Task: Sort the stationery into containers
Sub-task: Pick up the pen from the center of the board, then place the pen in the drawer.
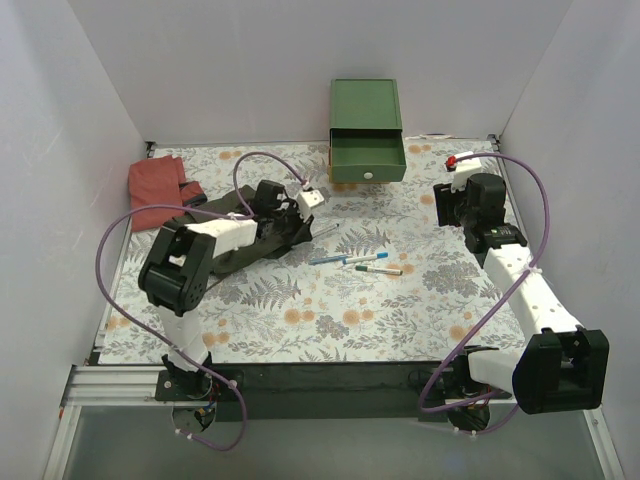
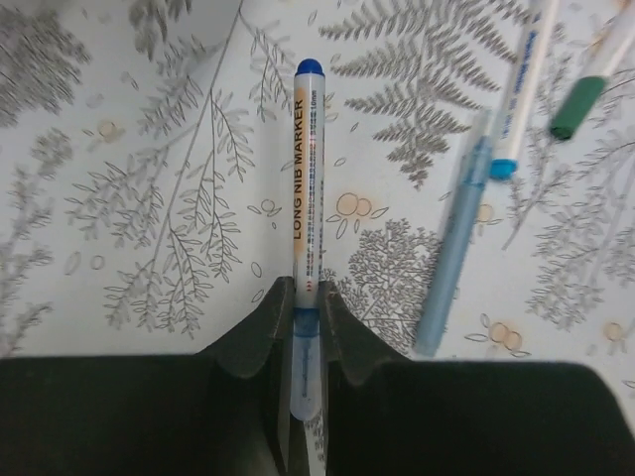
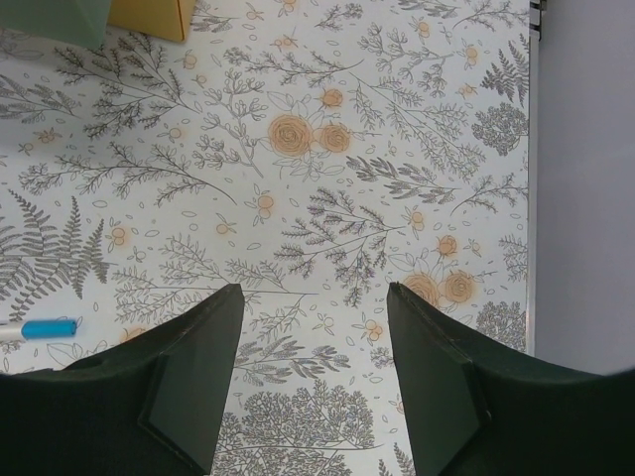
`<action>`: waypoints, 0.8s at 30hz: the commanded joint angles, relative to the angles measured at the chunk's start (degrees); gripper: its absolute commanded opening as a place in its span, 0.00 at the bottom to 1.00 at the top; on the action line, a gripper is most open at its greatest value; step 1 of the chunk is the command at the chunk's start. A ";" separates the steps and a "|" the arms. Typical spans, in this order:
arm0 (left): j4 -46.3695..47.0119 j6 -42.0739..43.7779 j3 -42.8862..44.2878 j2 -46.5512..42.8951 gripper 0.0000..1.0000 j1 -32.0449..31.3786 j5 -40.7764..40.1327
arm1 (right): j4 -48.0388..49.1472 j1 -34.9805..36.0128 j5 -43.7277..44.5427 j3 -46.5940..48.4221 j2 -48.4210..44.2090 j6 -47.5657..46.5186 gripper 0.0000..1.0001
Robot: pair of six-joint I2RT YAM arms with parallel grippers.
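My left gripper [image 2: 308, 293] is shut on a white marker [image 2: 307, 178] with a blue tip, printed "LONG NIB MARKER", and holds it low over the floral table. In the top view this gripper [image 1: 308, 234] is at centre left, with the marker [image 1: 325, 231] sticking out. Three pens lie to the right: a light blue one [image 2: 451, 258], a white one with a blue cap [image 2: 521, 89] and a green-capped one [image 2: 578, 107]. The green chest [image 1: 366, 103] stands at the back. Its green drawer [image 1: 368, 160] appears pulled out. My right gripper [image 3: 310, 317] is open and empty.
A red cloth [image 1: 160, 190] lies at the back left. A dark green cloth [image 1: 235, 255] lies under my left arm. White walls close in the table on three sides. A blue pen cap [image 3: 45, 328] and a corner of the green drawer [image 3: 149, 15] show in the right wrist view.
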 commanded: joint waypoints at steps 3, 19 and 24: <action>-4.97 3.42 6.92 -18.13 0.00 0.85 9.74 | 2.50 -0.26 -0.70 0.44 0.33 0.74 0.69; 2.33 5.43 34.42 -1.03 0.00 -2.84 7.91 | 3.46 -0.35 -0.52 -0.18 -0.55 0.56 0.68; 2.24 6.14 40.68 5.67 0.00 -3.63 7.56 | 3.38 -0.61 -0.35 -2.02 -2.22 0.56 0.68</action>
